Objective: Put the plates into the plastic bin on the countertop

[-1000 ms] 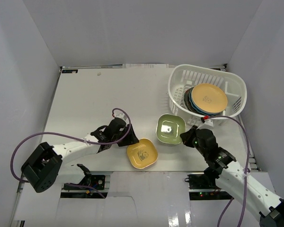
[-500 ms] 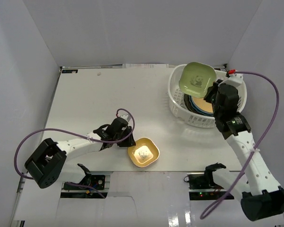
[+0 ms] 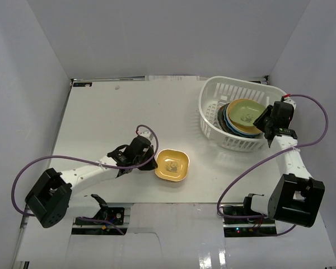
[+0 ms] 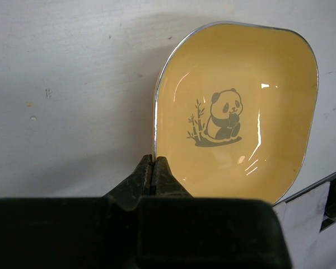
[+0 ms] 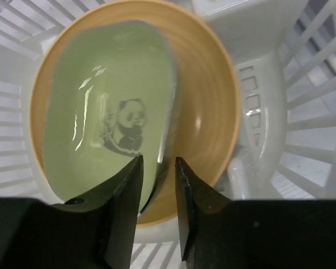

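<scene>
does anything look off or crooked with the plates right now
Nothing spilled or broken. The green plate sits off-centre on the round yellow plate in the plastic bin, right fingers open around its rim. The small square yellow plate is outside, held by its rim in the left gripper.

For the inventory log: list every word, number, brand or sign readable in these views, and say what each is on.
None: no readable text in any view.
Yellow plate: only a panda drawing, no words.
Green plate: only a panda drawing, no words.
Bin: no marking visible.
Dark strip at the table's far left corner: too small to tell whether it bears text.
</scene>
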